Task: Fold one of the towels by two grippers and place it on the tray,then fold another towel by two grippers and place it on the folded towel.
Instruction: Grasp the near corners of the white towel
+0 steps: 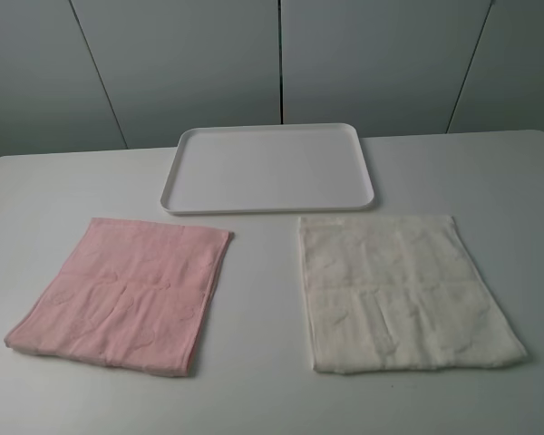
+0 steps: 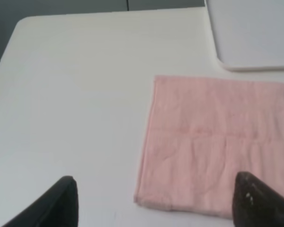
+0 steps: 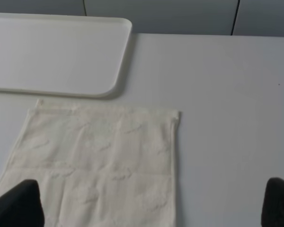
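While the left pincer (image 2: 158, 201) and right pincer (image 3: 149, 203) both gape wide and empty, the cream towel (image 1: 403, 290) lies flat at the tabletop's (image 1: 272, 390) front right, before the tray (image 1: 263, 207), closest to the right one.

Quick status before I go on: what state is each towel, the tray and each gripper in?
cream-white towel: spread flat on the table, off the tray, ungripped.
pink towel: spread flat on the table, off the tray, ungripped.
tray: flat on the table, nothing on it.
left gripper: open, holding nothing, over the pink towel's edge.
right gripper: open, holding nothing, over the cream-white towel.
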You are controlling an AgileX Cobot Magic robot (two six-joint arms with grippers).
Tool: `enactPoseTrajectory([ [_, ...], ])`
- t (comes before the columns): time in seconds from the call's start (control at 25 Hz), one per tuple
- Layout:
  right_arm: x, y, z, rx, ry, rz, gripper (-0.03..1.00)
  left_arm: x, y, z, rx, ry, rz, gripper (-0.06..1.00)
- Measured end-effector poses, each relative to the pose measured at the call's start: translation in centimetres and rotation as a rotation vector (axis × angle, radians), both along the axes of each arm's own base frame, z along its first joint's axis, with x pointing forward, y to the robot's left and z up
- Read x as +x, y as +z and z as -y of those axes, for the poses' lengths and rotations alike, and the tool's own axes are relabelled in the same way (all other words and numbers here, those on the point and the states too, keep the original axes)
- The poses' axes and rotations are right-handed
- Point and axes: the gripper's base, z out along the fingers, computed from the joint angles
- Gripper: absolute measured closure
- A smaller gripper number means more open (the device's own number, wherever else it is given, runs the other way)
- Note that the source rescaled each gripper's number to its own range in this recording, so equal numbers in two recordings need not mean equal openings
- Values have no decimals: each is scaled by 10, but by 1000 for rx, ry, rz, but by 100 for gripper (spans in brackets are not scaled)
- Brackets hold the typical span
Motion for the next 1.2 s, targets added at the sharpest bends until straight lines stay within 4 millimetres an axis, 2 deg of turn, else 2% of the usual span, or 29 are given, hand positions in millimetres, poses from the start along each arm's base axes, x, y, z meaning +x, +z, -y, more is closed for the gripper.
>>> enactPoseTrajectory([
  [0.12,2,6,5,2,-66,13,-3,26,7,0,18,-43,-107,9],
  [0.2,11,15,8,1,-96,33,-3,49,15,1,17,-88,-169,9],
  [0.48,69,52,11,13,-110,-63,-3,137,61,7,-17,-240,-265,9],
  [0.56,87,67,12,12,-110,-92,-3,158,74,6,-5,-264,-265,9],
  [0.72,120,98,13,8,-113,-139,-3,192,88,7,3,-322,-268,9],
  [0.88,158,111,17,-36,-109,-253,-3,219,80,12,-31,-400,-319,9],
  [0.96,178,108,19,-62,-106,-304,-3,231,70,19,-38,-452,-363,9],
  [1.12,210,89,19,-89,-68,-424,-3,249,45,51,24,-594,-455,9],
  [1.2,225,75,18,-86,-29,-494,-3,257,33,74,94,-677,-463,9],
])
